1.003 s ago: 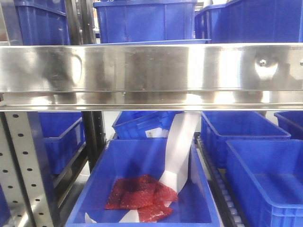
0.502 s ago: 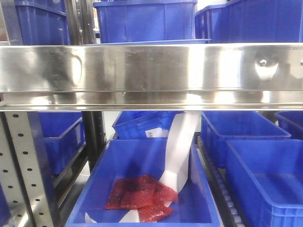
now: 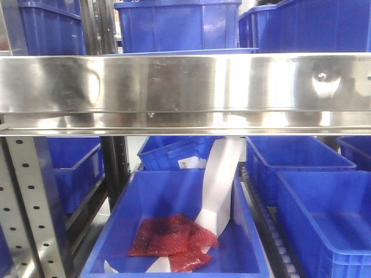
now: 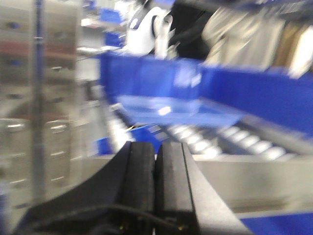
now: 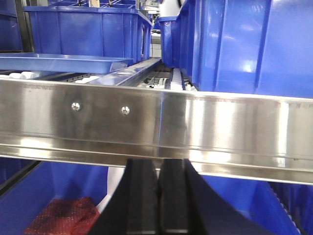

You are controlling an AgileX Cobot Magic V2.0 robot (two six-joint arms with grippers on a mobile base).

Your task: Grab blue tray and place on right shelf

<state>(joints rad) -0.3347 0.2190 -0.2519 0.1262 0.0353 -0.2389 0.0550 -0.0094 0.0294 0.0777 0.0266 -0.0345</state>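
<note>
A: Where does the blue tray (image 5: 63, 62) lie relative to the two grippers?

B: In the right wrist view it rests flat on the rollers of the right shelf (image 5: 156, 122), behind the steel front rail and toward the rail's left end. It sits above and to the left of the right gripper (image 5: 158, 200), which is below the rail's lower edge. In the left wrist view a pale blue slab (image 4: 171, 108) lies on rollers above and ahead of the left gripper (image 4: 155, 181); the picture is too blurred to confirm that it is the same tray.

A: State of the grippers?

B: Both have their fingers pressed together with nothing between them. Neither touches the tray.

A: Which way does the tray's long axis run?

B: As seen from the right wrist, its long side runs parallel to the front rail, with one rounded corner near the middle of the rail. Deep blue bins (image 5: 88, 29) stand behind it and another bin (image 5: 244, 44) stands at the rail's right end.

A: Which arm is nearer?

B: Judged from these views, the right gripper is just under the rail and close to the tray's right corner. The left arm's distance cannot be determined.

A: What does the front view add?

B: The rail (image 3: 185, 92) and, beneath it, a bin with red packets (image 3: 174, 234), with other blue bins around it and above the rail. The tray's rim (image 3: 185, 51) shows as a thin strip above the rail.
</note>
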